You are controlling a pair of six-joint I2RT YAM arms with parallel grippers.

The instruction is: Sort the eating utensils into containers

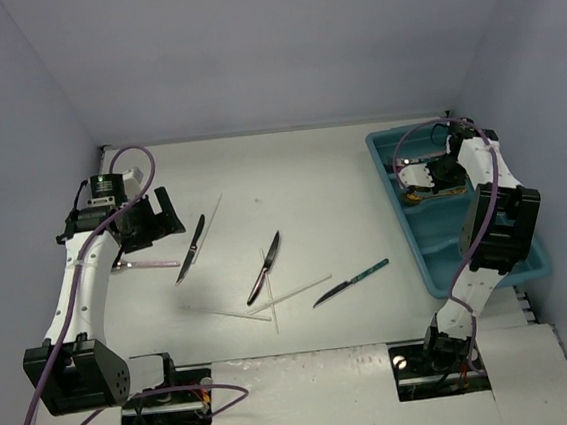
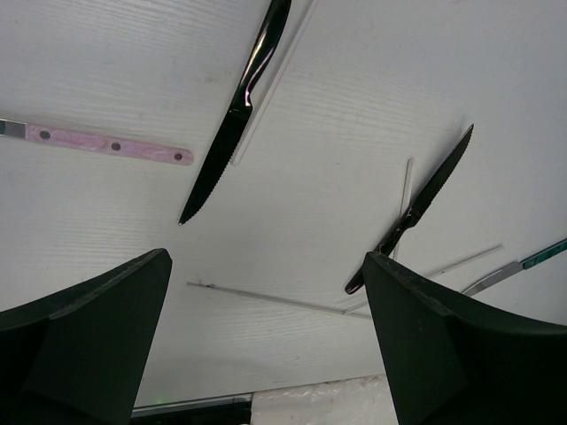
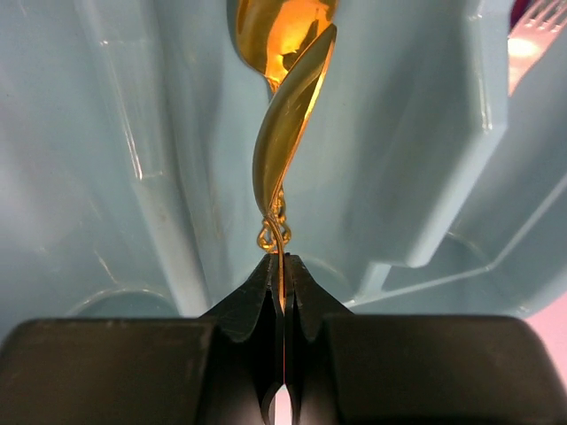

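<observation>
Between the tips of your shut right pincer (image 3: 282,266), a gold spoon (image 3: 288,115) reaches into the tray (image 3: 133,133). Ahead of your wide, empty left pincer (image 2: 266,261), knives (image 2: 232,133) and sticks (image 2: 275,298) lie unsorted on the table (image 2: 372,88).

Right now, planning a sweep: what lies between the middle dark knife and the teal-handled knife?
A thin white stick lies there, seen in the top view.

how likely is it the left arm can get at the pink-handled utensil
Probably yes. The left gripper hangs open just by the pink-handled utensil, which lies flat on the table with nothing across it; the nearest knife is apart.
</observation>
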